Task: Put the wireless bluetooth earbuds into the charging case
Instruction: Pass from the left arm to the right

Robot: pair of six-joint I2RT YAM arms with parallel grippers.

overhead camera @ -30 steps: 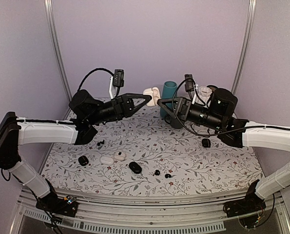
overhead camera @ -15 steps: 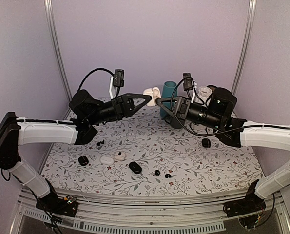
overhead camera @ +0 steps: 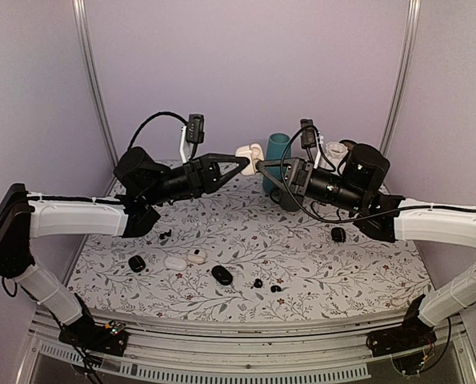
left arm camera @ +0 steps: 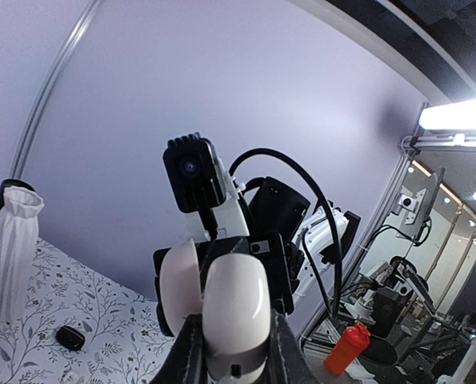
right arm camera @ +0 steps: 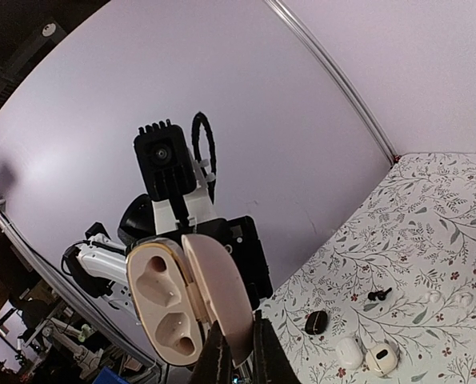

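Two wireless bluetooth earbuds [overhead camera: 258, 283], tiny, glossy black and bean-shaped, lie loose and slightly apart on the near middle of the table, well away from the charging case [overhead camera: 250, 152]. That case is a smooth, cream-coloured plastic pebble, held in the air over the far middle of the table and hinged open; the right wrist view shows two rounded hollows moulded into one half. The left gripper [overhead camera: 239, 162] is clamped on the case from the left, its dark fingers pressed against both sides of one rounded shell. The right gripper [overhead camera: 263, 166] meets it from the right, fingers drawn together on the lower edge of the smooth-backed half. On the near left of the table lie a black oval case [overhead camera: 222, 274], two small white cases [overhead camera: 175, 262] and another black case [overhead camera: 137, 262]; one more dark case [overhead camera: 338, 234] sits to the right. A teal cylinder [overhead camera: 278, 152] and a white ribbed vase [overhead camera: 334, 152] stand at the far edge. The table [overhead camera: 382, 280] wears a pale cloth printed with grey sprigs and small red flowers, enclosed by matte lavender walls and slim metal posts.
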